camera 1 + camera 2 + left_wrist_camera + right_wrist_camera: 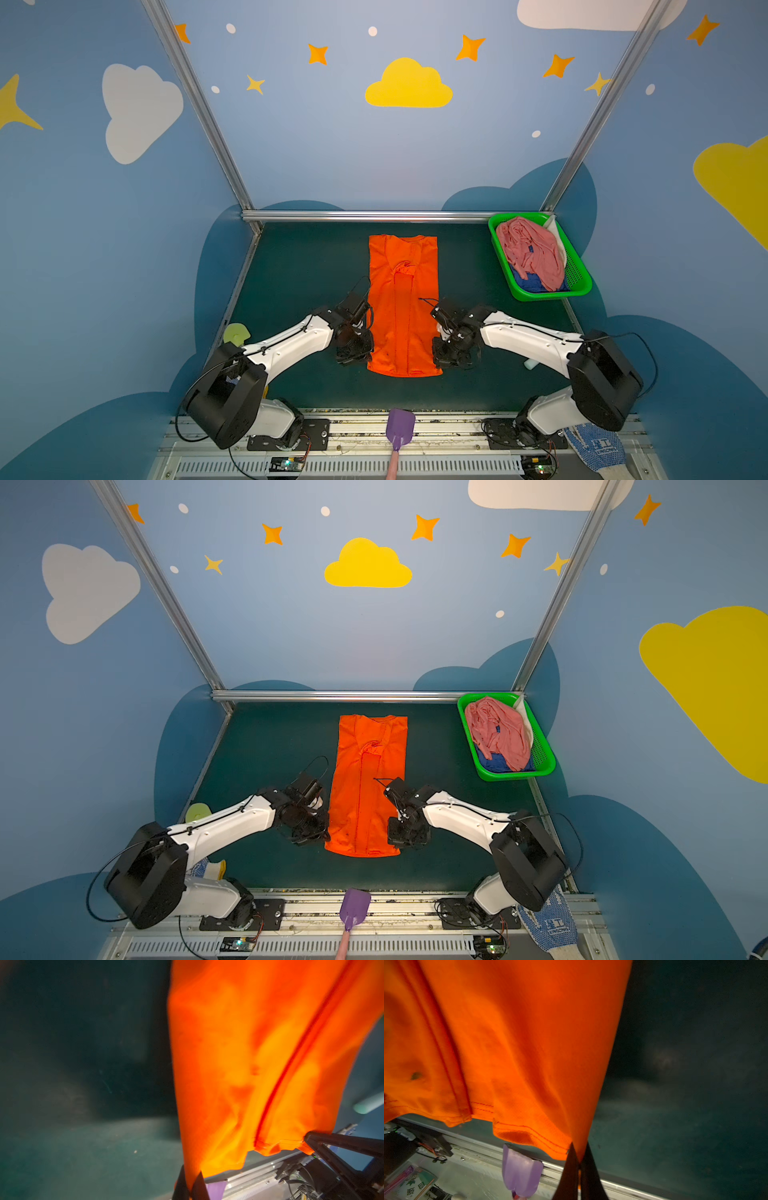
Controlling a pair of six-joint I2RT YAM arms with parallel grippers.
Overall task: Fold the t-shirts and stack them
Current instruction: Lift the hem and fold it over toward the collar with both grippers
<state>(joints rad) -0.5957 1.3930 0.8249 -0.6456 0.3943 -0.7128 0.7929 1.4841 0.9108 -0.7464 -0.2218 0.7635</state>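
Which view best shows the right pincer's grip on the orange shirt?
Right wrist view: right pincer clamps the orange shirt hem corner, closely. Top views hide the contact; left wrist view shows it sideways.

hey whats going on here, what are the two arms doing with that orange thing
Both arms are working on the orange t-shirt, which lies on the table folded into a long narrow strip. The left gripper and right gripper are each shut on a corner of its near hem, probably to fold it up toward the collar. The pink t-shirt and dark blue t-shirt sit crumpled in the green basket, not yet folded.
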